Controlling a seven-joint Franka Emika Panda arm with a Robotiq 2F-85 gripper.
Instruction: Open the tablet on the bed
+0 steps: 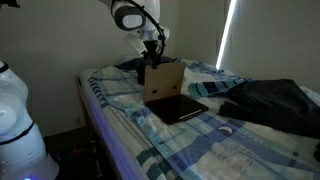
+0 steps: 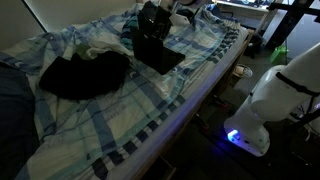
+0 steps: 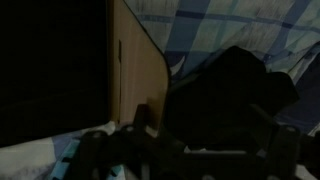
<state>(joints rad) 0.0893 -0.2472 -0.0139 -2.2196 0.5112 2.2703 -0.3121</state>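
The tablet lies dark and flat on the plaid bed. Its cover flap stands nearly upright, tan-brown side towards the camera. My gripper is at the flap's top edge. In an exterior view the tablet lies below my gripper, with the flap's dark back showing. The wrist view is dim. The tan flap stands against the left finger, and the fingers of my gripper look spread apart with nothing between them.
A large rumpled dark cloth lies on the bed beside the tablet and shows again in an exterior view. A dark bag sits behind the flap. White robot bodywork stands by the bed's side edge.
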